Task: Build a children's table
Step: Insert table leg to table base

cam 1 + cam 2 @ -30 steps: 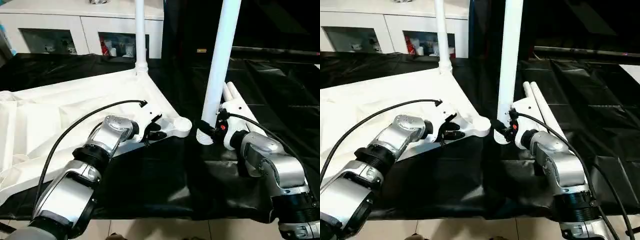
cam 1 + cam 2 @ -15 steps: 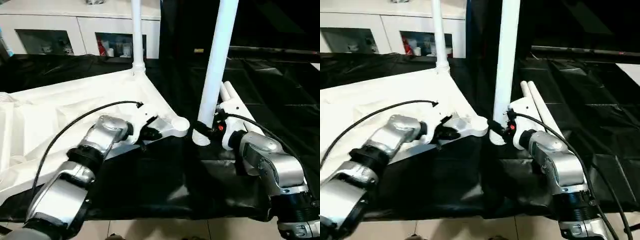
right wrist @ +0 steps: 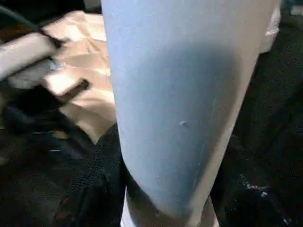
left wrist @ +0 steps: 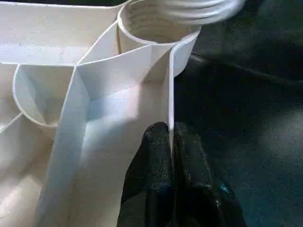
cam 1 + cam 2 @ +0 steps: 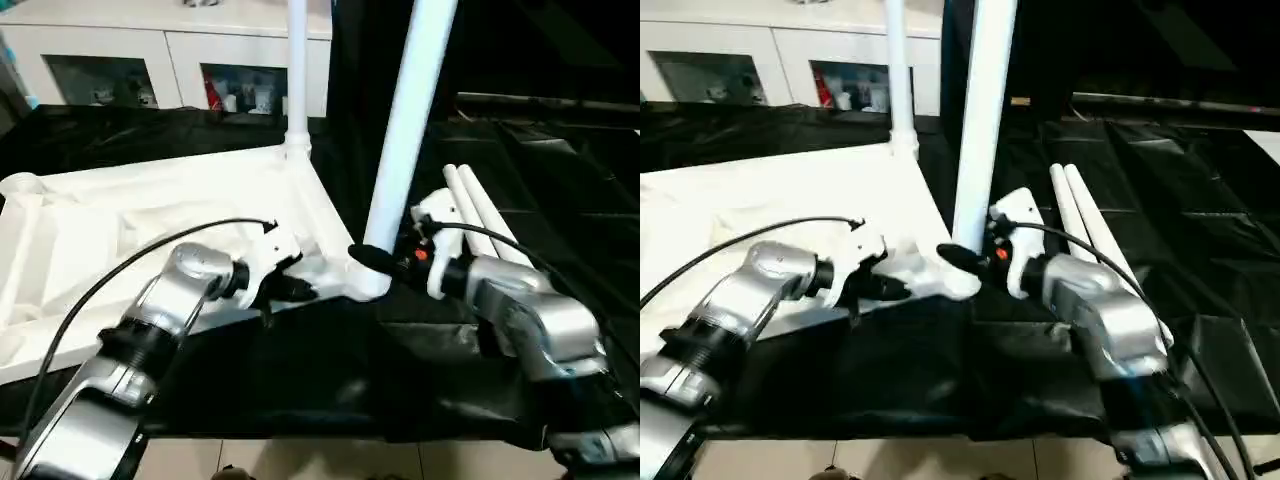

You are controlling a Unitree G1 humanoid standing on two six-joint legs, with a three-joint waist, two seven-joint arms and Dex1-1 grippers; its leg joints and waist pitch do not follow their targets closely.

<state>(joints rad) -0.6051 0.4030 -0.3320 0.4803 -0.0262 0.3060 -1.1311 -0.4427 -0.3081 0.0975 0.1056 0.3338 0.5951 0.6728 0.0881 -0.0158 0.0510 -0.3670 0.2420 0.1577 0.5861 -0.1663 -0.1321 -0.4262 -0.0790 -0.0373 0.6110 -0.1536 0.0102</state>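
The children's table top [image 5: 120, 215] lies upside down on the black cover, and one white leg [image 5: 297, 70] stands in its far corner socket. My left gripper [image 4: 170, 130] is shut on the thin rim wall just beside the near corner socket [image 4: 156, 23]. A second leg [image 5: 405, 130] is upright in my right gripper [image 5: 375, 258], which is shut around its lower end. The ribbed end of that leg [image 4: 199, 7] hangs right over the near socket [image 5: 368, 285]. From the head views I cannot tell whether the leg touches the socket.
Two spare white legs [image 5: 480, 212] lie side by side on the black-covered work table [image 5: 300, 370], just behind my right wrist. White cabinets [image 5: 130, 60] stand beyond the table's far edge. The near table edge runs under my forearms.
My left gripper has closed onto the table top's rim. My right gripper has carried the upright leg leftward, from beside the near corner socket to over it. The camera has shifted a little.
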